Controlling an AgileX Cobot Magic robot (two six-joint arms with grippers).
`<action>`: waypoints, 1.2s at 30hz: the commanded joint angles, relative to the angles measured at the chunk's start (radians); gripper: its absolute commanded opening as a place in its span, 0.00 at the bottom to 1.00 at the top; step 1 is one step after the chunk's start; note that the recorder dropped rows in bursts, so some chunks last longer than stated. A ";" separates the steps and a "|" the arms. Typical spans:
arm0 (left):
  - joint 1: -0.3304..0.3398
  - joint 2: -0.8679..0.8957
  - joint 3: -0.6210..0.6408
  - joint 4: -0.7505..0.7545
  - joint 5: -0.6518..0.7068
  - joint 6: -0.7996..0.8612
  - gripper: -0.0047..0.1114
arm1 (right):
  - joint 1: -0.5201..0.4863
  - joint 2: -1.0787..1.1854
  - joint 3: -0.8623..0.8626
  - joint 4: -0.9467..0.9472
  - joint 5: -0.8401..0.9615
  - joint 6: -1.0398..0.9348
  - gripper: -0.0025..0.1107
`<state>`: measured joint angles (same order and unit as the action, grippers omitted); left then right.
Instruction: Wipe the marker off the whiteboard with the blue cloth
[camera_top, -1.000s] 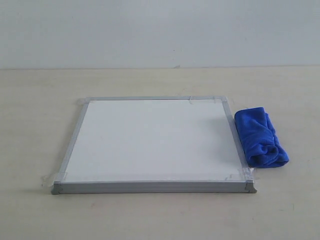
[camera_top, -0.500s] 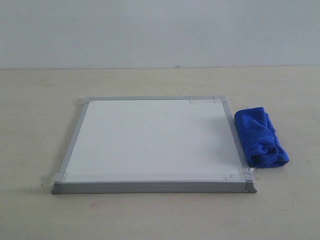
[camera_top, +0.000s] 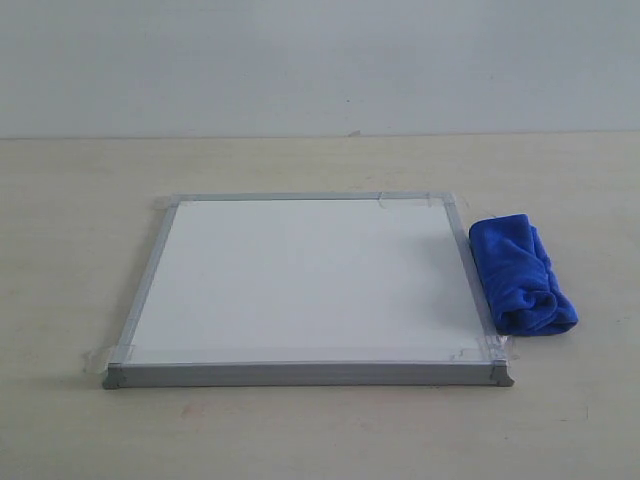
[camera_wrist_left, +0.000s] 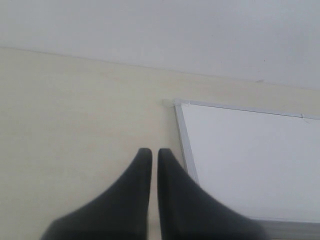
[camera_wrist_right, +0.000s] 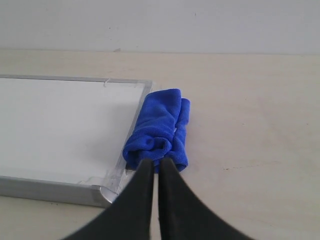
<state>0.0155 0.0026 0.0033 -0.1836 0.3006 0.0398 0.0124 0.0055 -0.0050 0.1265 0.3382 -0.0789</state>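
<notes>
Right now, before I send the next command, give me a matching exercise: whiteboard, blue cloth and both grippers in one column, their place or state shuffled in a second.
Column one:
1 whiteboard
2 blue cloth
3 left gripper
4 right gripper

Column two:
A bunched on the table, beside the board's right edge
B shut, pointing at the cloth
C lying flat, grey-framed, its face plain white
D shut, over bare table next to the board's frame

Pairs: 1-C, 2-A, 3-D, 4-B.

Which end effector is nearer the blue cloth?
Right. The right end effector points at the blue cloth, close ahead; the left end effector sits beside the whiteboard, opposite edge.
</notes>
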 joint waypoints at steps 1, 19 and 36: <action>0.003 -0.003 -0.003 0.001 -0.012 0.006 0.08 | 0.000 -0.006 0.005 -0.021 0.003 0.002 0.03; 0.003 -0.003 -0.003 0.001 -0.012 0.006 0.08 | 0.056 -0.006 0.005 -0.046 0.000 -0.009 0.03; 0.003 -0.003 -0.003 0.001 -0.012 0.006 0.08 | 0.056 -0.006 0.005 -0.096 0.007 0.051 0.03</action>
<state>0.0155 0.0026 0.0033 -0.1836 0.3006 0.0398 0.0690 0.0055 -0.0043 0.0356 0.3457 -0.0392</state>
